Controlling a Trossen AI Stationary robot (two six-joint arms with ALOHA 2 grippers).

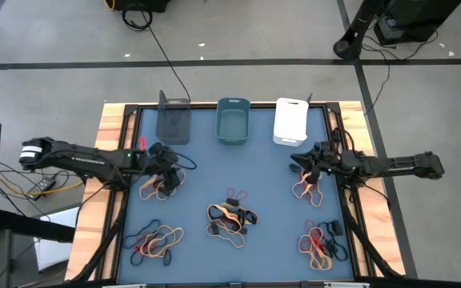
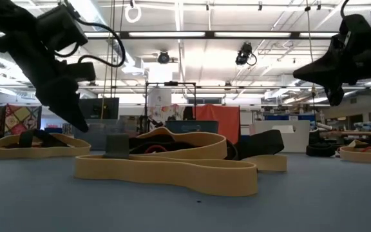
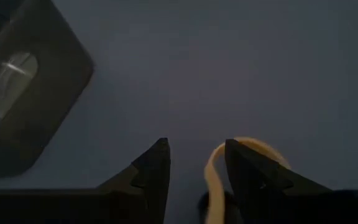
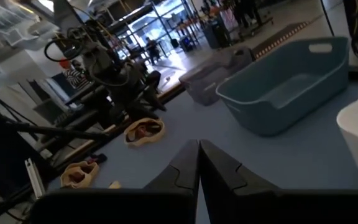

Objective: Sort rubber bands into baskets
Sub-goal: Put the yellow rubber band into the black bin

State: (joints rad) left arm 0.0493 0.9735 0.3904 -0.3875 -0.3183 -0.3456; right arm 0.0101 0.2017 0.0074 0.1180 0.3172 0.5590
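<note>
Three baskets stand in a row at the table's far edge: dark grey (image 1: 174, 124), teal (image 1: 233, 122) and white (image 1: 290, 120). Several heaps of tan, black and red rubber bands lie on the blue mat, at the left (image 1: 160, 186), centre (image 1: 232, 216), near left (image 1: 157, 240), right (image 1: 309, 189) and near right (image 1: 321, 244). My left gripper (image 3: 197, 144) is open and slants down over the left heap. A tan band (image 3: 213, 177) lies on the mat beneath its fingers, and nothing is held. My right gripper (image 4: 199, 149) is shut and level above the right heap (image 1: 301, 160), holding nothing.
The arms' black cables run along both sides of the mat. Wooden table edges (image 1: 110, 128) frame it. In the low view a wide tan band (image 2: 172, 171) lies close in front, with the other heaps behind it. Bare mat lies between the heaps and the baskets.
</note>
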